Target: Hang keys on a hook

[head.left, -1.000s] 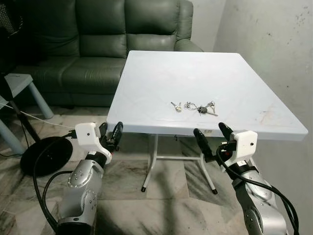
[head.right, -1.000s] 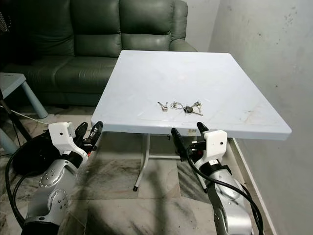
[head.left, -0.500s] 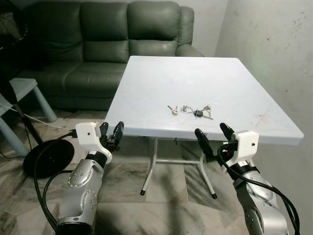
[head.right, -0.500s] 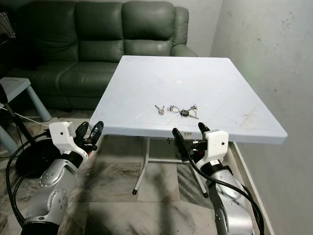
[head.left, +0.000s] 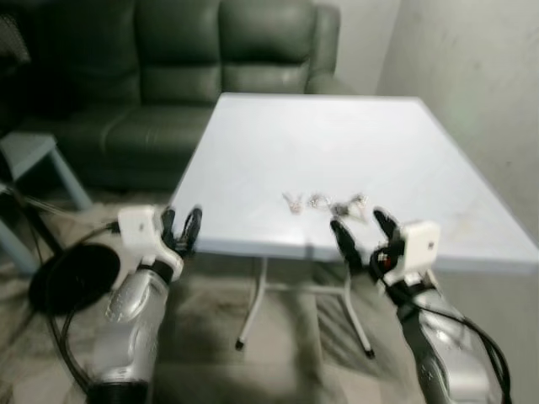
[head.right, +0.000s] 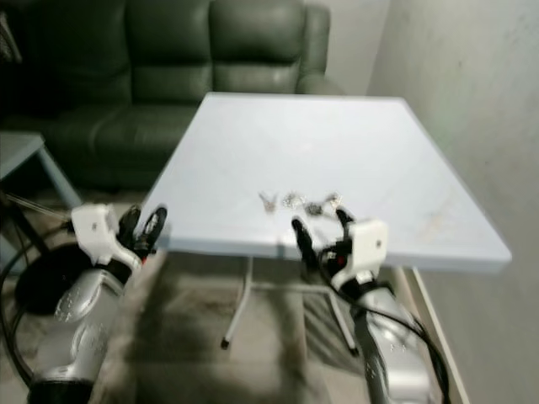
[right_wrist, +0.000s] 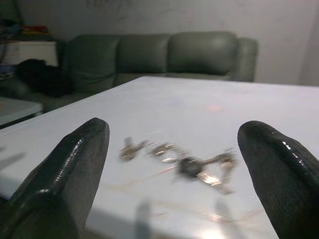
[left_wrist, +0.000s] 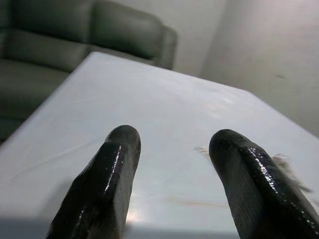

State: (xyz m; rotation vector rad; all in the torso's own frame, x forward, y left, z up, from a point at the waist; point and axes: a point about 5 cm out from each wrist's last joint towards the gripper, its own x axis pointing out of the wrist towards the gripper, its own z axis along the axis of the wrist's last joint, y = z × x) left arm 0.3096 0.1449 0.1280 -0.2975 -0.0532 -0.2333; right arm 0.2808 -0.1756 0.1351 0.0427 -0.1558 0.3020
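Looking down, through motion blur, at a pale square worktop (head.left: pixel 337 143) standing before a dark green sofa (head.left: pixel 210 50), with a light wall (head.left: pixel 472 76) rising at about 2 o'clock

Lying on the worktop toward its near edge: the keys (head.left: pixel 324 203), a small loose string of metal pieces and rings spread from 9 to 3 o'clock, resting flat and apart from both claws; too blurred to count or tell apart in the head views

Hovering at the near edge, at about 5 o'clock from the keys: the right claw (head.left: pixel 364 233), fingers spread wide and holding nothing, black tips pointing up toward 12 o'clock. Showing in the right wrist view: the keys (right_wrist: pixel 179 162) lying on the worktop (right_wrist: pixel 209 104) between and beyond the two parted fingertips (right_wrist: pixel 75 164), not touching either, with a darker key head sitting near the middle of the string

Hanging off the worktop's near left corner, at about 8 o'clock from the keys and well apart from them: the left claw (head.left: pixel 180 229), fingers parted a moderate way and gripping nothing. Showing in the left wrist view: the bare worktop (left_wrist: pixel 149 99) stretching ahead between the two black fingers (left_wrist: pixel 107 179), with a faint glint of the keys (left_wrist: pixel 286 167) just beside the other finger

Sitting at 9 o'clock on the floor: a dark round base (head.left: pixel 72 273) with a cable, and a pale side table (head.left: pixel 29 151) beyond it
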